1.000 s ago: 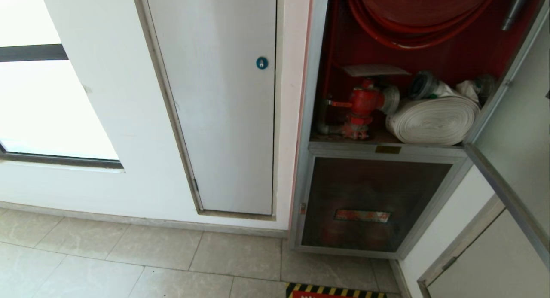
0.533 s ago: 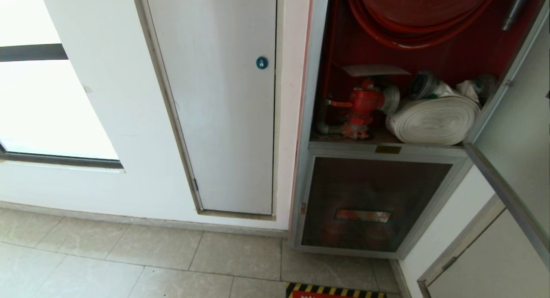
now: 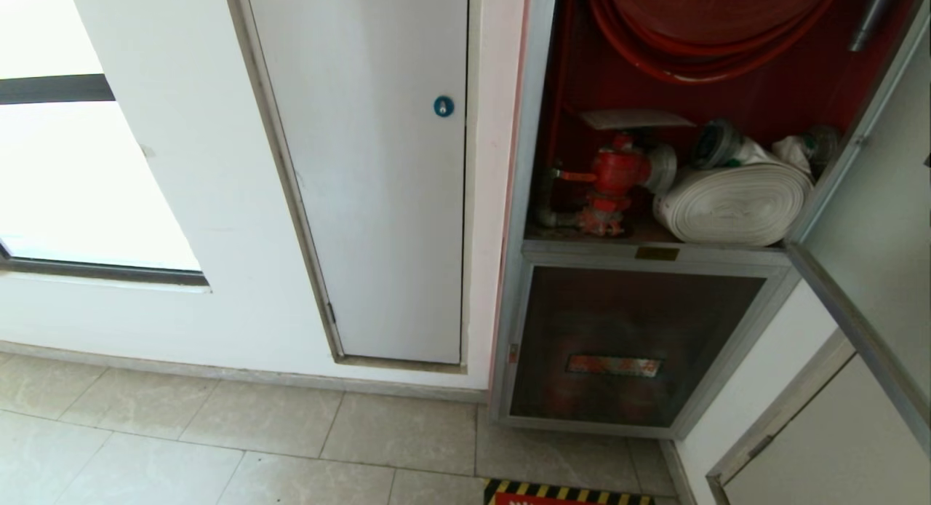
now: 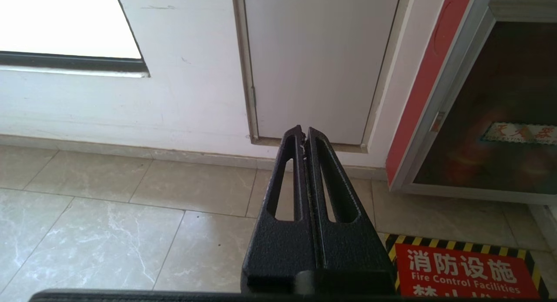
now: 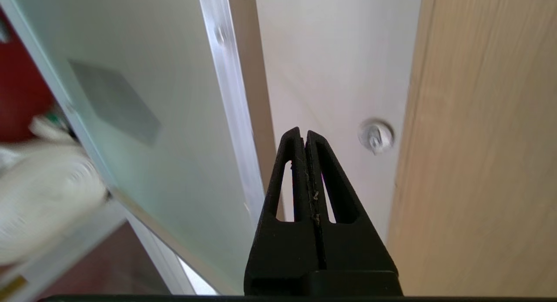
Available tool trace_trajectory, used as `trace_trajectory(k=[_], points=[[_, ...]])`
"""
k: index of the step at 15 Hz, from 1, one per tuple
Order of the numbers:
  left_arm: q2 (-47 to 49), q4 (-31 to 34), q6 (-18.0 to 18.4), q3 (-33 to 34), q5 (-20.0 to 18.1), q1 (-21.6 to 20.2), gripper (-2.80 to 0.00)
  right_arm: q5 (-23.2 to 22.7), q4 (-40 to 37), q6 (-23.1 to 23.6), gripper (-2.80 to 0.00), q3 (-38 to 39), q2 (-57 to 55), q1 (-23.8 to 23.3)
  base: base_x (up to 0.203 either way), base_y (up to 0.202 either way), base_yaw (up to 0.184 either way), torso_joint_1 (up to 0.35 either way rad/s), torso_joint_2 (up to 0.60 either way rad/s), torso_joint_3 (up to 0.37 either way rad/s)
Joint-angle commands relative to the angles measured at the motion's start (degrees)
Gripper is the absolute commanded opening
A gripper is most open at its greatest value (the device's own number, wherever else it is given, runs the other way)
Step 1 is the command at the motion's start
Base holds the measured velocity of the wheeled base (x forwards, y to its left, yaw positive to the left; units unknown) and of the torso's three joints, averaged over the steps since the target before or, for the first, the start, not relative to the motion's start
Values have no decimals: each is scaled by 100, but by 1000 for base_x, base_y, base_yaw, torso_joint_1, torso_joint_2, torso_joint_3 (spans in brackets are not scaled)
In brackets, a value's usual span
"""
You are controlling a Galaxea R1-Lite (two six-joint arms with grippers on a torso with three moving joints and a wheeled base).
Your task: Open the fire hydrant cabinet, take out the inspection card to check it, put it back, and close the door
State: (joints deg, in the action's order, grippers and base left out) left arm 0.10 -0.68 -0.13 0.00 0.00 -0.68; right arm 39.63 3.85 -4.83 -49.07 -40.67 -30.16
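Observation:
The fire hydrant cabinet [image 3: 525,163] stands open, showing a red hose reel [image 3: 713,25], a red valve [image 3: 614,174] and a rolled white hose [image 3: 734,203]. Its door [image 3: 873,221] is swung out to the right. A pale flat sheet [image 3: 633,118] lies above the valve; I cannot tell whether it is the inspection card. My right gripper [image 5: 303,134] is shut and empty, just outside the door's silver edge [image 5: 230,97], with the door's frosted glass [image 5: 165,132] beside it. My left gripper [image 4: 303,131] is shut, parked low over the floor. Neither gripper shows in the head view.
A white panel door [image 3: 378,199] with a blue lock [image 3: 443,106] is left of the cabinet. The lower glass panel [image 3: 625,345] is closed. Beyond the right gripper are a white panel with a round lock [image 5: 376,136] and a wooden surface [image 5: 478,141]. A red floor sign [image 4: 461,271] lies below.

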Motion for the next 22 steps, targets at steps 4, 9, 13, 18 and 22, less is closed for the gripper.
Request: trace_trajectory(k=[4,9,13,18,22], points=[[8,-2,-4,26,0,-2,-280,-605,476,-277,-280,-304,-705,-906,0,0,0,0,0,0],[8,-2,-4,26,0,-2,-280,-841,1328,-511,-280,-293,-1188,-1454,0,0,0,0,0,0],[8,-2,-4,26,0,-2,-280,-1115,1355,-780,-280,-270,-1368,-1949,0,0,0,0,0,0],[8,-2,-4,26,0,-2,-280,-1516,1337,-1038,-280,-143,-1543,-2298,0,0,0,0,0,0],[8,-2,-4,26,0,-2,-280,-2017,1300,-1191,-280,-80,-1601,-2302,0,0,0,0,0,0]])
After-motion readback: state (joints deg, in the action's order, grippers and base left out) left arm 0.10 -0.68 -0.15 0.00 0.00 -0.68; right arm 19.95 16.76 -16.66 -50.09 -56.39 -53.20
